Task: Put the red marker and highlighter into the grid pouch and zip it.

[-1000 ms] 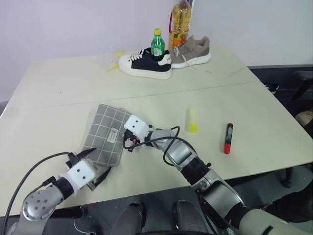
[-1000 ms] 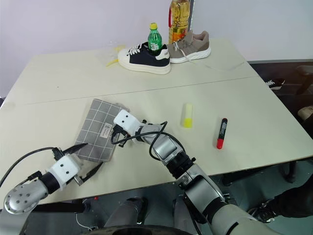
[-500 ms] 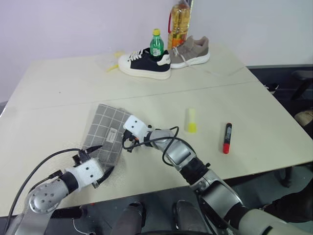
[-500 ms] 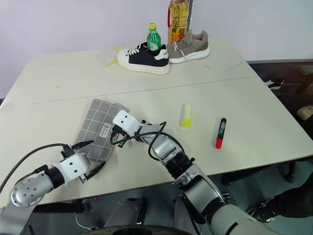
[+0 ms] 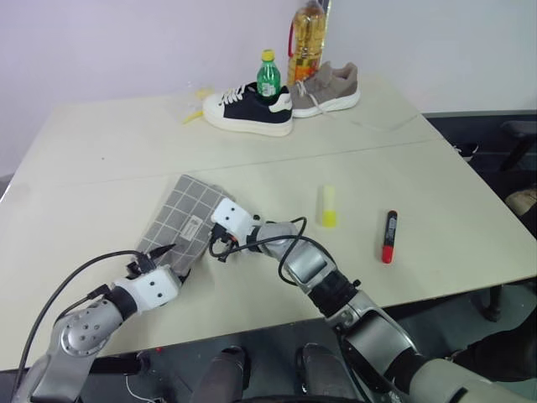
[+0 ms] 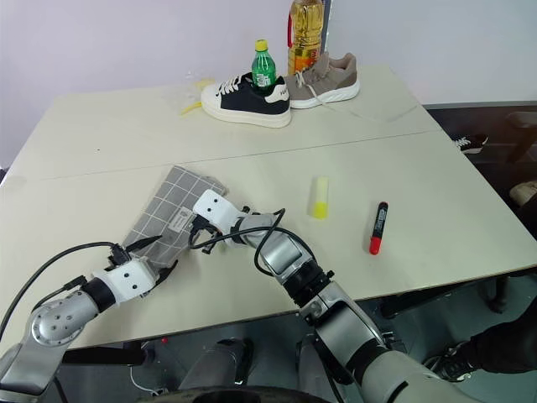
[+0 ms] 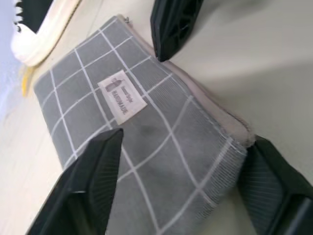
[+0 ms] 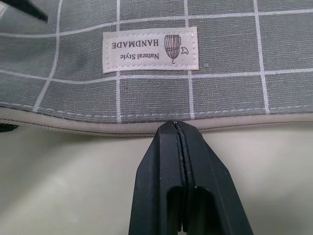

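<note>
The grid pouch (image 5: pixel 185 214) lies flat on the table, grey with white lines and a white label (image 8: pixel 150 49). My right gripper (image 8: pixel 177 128) is shut, its tips touching the pouch's zip edge. My left gripper (image 7: pixel 183 161) is open and straddles the pouch's near end. One of its fingers (image 7: pixel 93 181) lies over the fabric, and the other stands beside the corner. The highlighter (image 5: pixel 329 206) and the red marker (image 5: pixel 390 237) lie loose on the table to the right, apart from both grippers.
At the far side stand a black-and-white shoe (image 5: pixel 247 109), a grey shoe (image 5: pixel 329 86), a green bottle (image 5: pixel 269 75) and an oil bottle (image 5: pixel 308 38). A yellow scrap (image 5: pixel 197 109) lies left of the shoes. The table's front edge runs just behind my left arm.
My left gripper has moved forward onto the pouch's near end and its fingers have narrowed. The pouch has swung, its near end going left. The right gripper stayed put.
</note>
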You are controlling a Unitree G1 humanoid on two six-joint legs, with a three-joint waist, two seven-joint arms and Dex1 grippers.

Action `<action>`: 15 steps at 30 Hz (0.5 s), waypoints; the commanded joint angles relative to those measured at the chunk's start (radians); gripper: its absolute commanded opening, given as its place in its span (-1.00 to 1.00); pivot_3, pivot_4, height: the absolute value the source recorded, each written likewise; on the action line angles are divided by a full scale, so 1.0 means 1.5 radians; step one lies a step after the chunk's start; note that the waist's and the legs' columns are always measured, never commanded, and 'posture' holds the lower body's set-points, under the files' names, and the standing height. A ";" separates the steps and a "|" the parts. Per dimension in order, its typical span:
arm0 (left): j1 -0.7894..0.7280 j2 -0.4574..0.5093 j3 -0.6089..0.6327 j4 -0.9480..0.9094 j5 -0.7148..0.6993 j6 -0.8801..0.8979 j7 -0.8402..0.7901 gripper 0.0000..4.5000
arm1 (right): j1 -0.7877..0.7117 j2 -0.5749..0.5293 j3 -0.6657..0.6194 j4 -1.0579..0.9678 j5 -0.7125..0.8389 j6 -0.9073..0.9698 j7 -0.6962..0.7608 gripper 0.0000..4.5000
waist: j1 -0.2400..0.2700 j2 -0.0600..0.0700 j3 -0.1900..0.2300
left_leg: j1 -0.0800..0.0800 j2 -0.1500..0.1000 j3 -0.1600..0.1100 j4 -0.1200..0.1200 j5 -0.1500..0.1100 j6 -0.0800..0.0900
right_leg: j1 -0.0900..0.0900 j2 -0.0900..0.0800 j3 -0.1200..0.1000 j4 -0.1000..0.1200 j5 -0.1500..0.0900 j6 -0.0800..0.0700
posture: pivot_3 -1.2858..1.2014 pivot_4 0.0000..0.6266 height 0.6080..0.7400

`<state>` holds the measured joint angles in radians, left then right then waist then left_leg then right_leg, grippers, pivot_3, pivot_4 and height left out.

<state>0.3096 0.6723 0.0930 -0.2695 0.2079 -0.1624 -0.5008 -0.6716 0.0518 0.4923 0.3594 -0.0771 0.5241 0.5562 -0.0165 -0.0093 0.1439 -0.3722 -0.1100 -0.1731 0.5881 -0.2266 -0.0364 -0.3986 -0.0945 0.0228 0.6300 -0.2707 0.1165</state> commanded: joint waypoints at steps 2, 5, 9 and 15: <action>-0.004 -0.011 0.029 0.000 -0.023 -0.002 0.014 -0.46 | 0.008 0.008 -0.014 -0.006 0.005 -0.011 -0.003 -1.00 | 0.000 0.000 0.000 | -0.001 0.000 0.000 0.000 0.000 0.000 | -0.001 0.000 0.000 0.000 0.000 0.001 | 0.03 -0.52 1.00; -0.004 -0.015 0.035 0.000 -0.033 -0.004 0.014 -0.97 | 0.007 0.006 -0.040 -0.016 0.016 -0.019 -0.009 -1.00 | 0.001 0.000 0.000 | -0.001 0.000 0.000 0.000 0.000 0.000 | -0.001 0.000 0.000 0.000 0.000 0.001 | 0.03 -0.52 1.00; -0.004 -0.017 0.036 -0.004 -0.040 -0.006 0.011 -0.97 | 0.002 0.001 -0.061 -0.029 0.025 -0.028 -0.008 -1.00 | 0.001 0.000 0.000 | -0.001 0.000 0.000 0.000 0.000 0.000 | -0.001 0.000 0.000 0.000 0.000 0.001 | 0.03 -0.52 1.00; -0.034 -0.068 0.041 -0.063 -0.142 0.053 0.001 -0.97 | -0.015 -0.020 -0.096 -0.048 0.021 -0.076 -0.021 -1.00 | 0.002 -0.001 0.000 | -0.002 0.000 0.000 0.000 0.000 0.000 | -0.002 0.000 0.000 0.000 0.001 0.001 | 0.03 -0.52 1.00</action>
<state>0.2754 0.5781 0.1324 -0.2997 0.0595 -0.1126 -0.4939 -0.6667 0.0241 0.3780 0.3458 -0.0542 0.4470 0.5345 -0.0131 -0.0103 0.1443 -0.3749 -0.1102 -0.1727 0.5883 -0.2271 -0.0372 -0.4008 -0.0950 0.0228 0.6295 -0.2699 0.1179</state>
